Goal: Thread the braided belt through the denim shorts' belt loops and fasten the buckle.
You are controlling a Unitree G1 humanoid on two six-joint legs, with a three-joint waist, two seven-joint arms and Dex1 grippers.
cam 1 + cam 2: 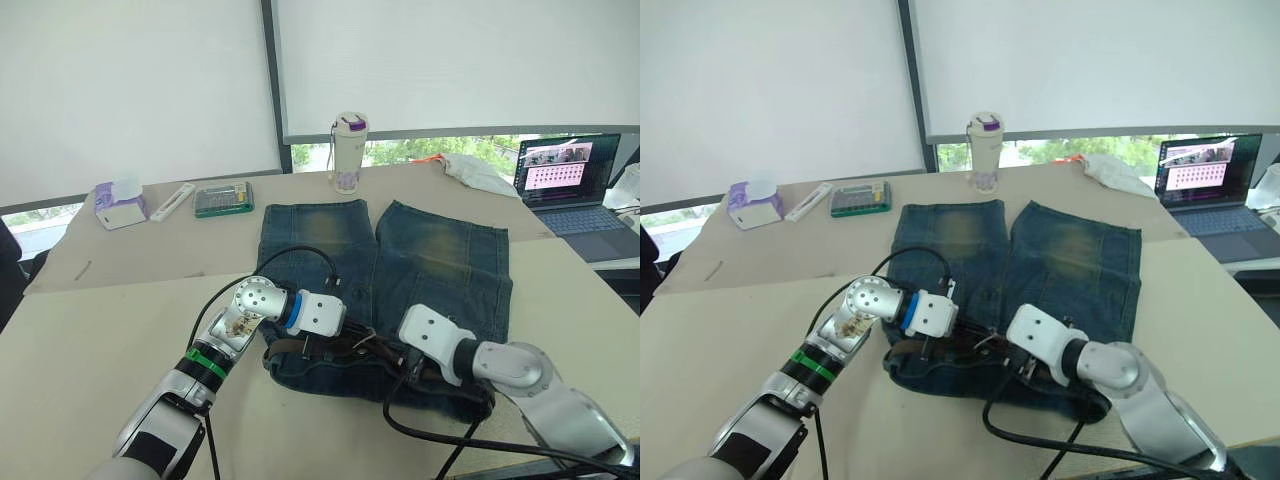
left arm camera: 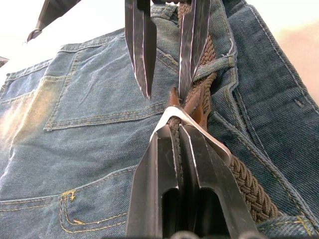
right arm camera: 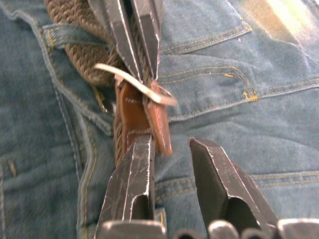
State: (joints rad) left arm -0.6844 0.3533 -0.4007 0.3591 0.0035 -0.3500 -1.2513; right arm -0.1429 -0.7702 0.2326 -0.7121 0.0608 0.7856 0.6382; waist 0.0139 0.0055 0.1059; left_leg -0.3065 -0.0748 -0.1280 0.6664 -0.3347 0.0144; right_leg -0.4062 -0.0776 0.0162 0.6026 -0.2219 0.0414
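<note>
Both grippers point(image 1: 352, 340) point(image 1: 398, 352) at buckle point(image 2: 192, 127), shorts' point(image 1: 440, 250) near edge.

A pale beige desk point(image 1: 120, 330) fills the lower frame, a seam running across it. Behind it, white roller blinds point(image 1: 130, 90) cover the upper frame, split by a dark window post point(image 1: 270, 80). Beneath the right blind a strip of window point(image 1: 480, 150) shows green foliage in daylight. Another sliver of window point(image 1: 40, 225) sits at the far left edge.
</note>
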